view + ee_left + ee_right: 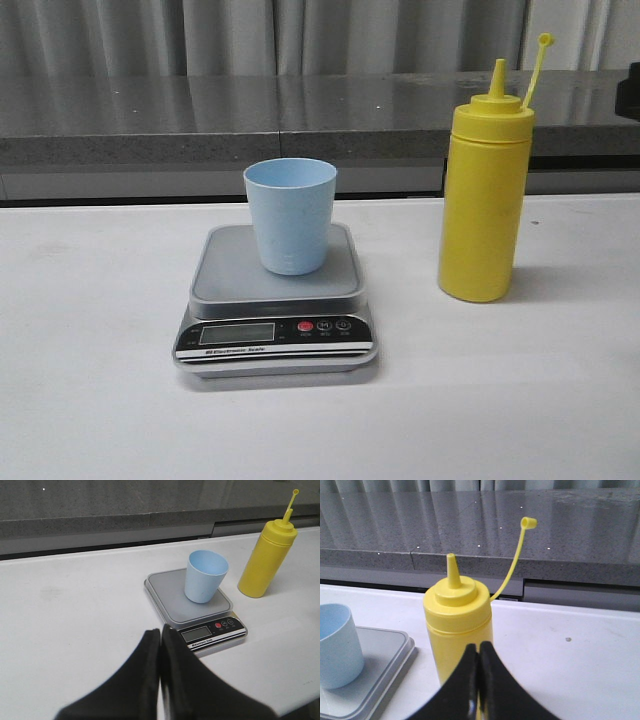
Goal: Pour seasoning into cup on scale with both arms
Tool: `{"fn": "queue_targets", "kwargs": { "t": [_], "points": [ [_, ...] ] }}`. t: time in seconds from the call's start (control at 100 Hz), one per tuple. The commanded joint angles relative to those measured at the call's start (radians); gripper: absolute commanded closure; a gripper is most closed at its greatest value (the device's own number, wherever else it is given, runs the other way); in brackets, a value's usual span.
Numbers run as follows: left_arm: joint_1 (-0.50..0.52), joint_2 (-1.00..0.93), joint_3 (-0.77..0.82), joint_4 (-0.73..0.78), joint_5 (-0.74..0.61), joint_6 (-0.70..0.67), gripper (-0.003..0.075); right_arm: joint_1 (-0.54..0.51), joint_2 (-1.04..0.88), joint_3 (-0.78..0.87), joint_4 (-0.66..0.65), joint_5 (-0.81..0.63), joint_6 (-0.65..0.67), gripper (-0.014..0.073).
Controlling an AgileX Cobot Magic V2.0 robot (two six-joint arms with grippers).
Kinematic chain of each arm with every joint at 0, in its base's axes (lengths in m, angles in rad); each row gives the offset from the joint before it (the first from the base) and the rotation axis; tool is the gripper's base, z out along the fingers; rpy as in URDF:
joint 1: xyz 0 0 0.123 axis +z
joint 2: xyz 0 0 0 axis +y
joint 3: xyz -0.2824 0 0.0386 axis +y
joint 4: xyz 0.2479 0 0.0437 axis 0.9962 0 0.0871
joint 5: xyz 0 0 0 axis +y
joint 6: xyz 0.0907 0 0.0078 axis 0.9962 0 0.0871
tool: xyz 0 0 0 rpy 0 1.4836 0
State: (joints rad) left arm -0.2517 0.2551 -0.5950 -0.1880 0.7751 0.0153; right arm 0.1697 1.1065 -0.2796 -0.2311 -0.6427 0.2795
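Both pairs of black fingers are pressed together with nothing between them: the left gripper (160,635) shows its two fingers meeting along a thin seam above the bare white table (75,620), short of the scale (192,600), and the right gripper (479,652) shows the same closed seam directly in front of the yellow squeeze bottle (457,620), though whether its tips touch the bottle cannot be told. In the front view only a dark piece of the right gripper appears, at the upper right edge. That view shows the grey-silver digital kitchen scale (275,300) near the middle of the table (90,330), its black front panel with LCD display (237,333) and red button (305,326) facing the camera. The pale blue cup (290,215) stands upright on the scale's platform, open end up. The bottle (485,190) stands upright on the table to the right of the scale, apart from it, taller than the cup. Its pointed nozzle is uncovered, and the cap (545,40) rises on its thin strap beside the nozzle. Behind the table runs a grey speckled counter (200,120) with curtains (300,35) beyond.
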Motion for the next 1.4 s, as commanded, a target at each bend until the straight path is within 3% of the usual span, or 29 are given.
{"fn": "queue_targets", "kwargs": {
  "t": [0.0, 0.37, 0.66, 0.8, 1.12, 1.39],
  "points": [
    [0.002, 0.011, -0.023, -0.014, -0.074, -0.005, 0.0740, -0.004, -0.098, -0.017, 0.020, 0.025, -0.004, 0.0657],
    [0.002, 0.011, -0.023, -0.014, -0.074, -0.005, 0.0740, -0.004, -0.398, -0.017, 0.104, 0.347, -0.004, 0.0657],
    [0.002, 0.011, -0.023, -0.014, -0.074, -0.005, 0.0740, -0.004, -0.574, -0.017, 0.144, 0.511, -0.014, 0.0657],
    [0.002, 0.011, -0.023, -0.014, -0.074, -0.005, 0.0740, -0.017, -0.639, -0.017, 0.155, 0.550, -0.073, 0.0657],
    [0.002, 0.011, -0.023, -0.014, -0.074, -0.005, 0.0740, -0.132, -0.760, -0.017, 0.156, 0.598, -0.074, 0.0657],
    [0.002, 0.011, -0.023, -0.014, -0.074, -0.005, 0.0740, -0.137, -0.856, -0.015, 0.156, 0.596, -0.074, 0.0662]
  ]
}}
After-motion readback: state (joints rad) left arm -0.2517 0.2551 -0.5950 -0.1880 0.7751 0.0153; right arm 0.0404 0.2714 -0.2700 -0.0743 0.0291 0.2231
